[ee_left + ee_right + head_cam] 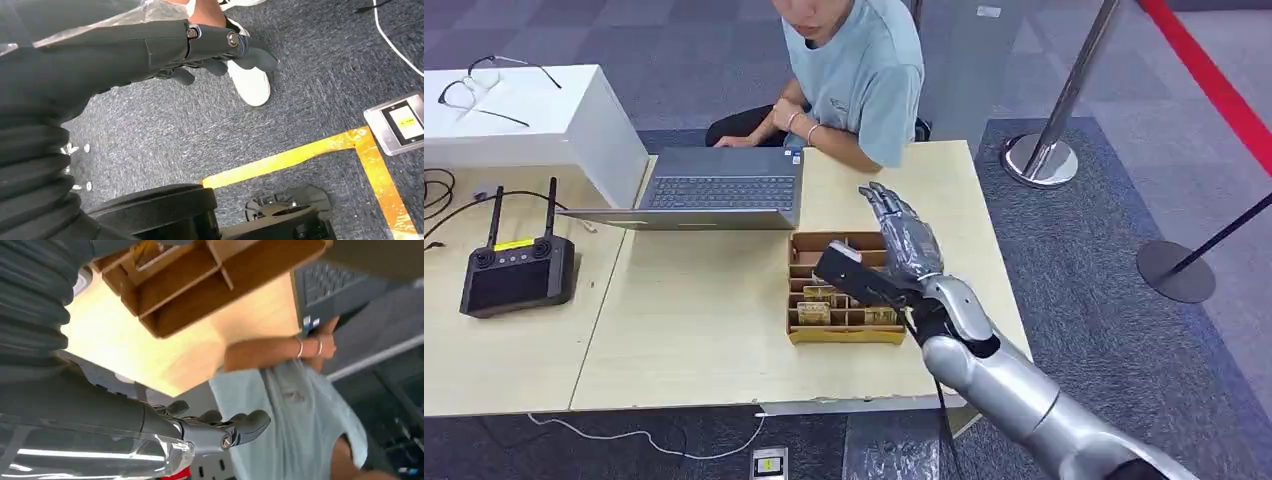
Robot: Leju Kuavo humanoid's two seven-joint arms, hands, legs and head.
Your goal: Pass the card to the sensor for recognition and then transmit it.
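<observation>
A wooden divided box [796, 330] lies on the table, right of centre, with tan cards [814, 312] standing in its near compartments. My right hand [904, 235] hovers over the box's far right corner, fingers stretched out and apart, holding nothing. In the right wrist view that hand [200, 432] is wrapped in clear plastic, with the box [200, 295] beyond it. My left hand [210, 45] hangs beside my body above the carpet, fingers loosely extended, with nothing in it.
A person in a light blue shirt [864, 70] sits at the table's far side behind an open laptop [724, 190]. A black controller with antennas [519, 275] and a white case [524, 120] are at the left. Stanchion bases [1039, 160] stand to the right.
</observation>
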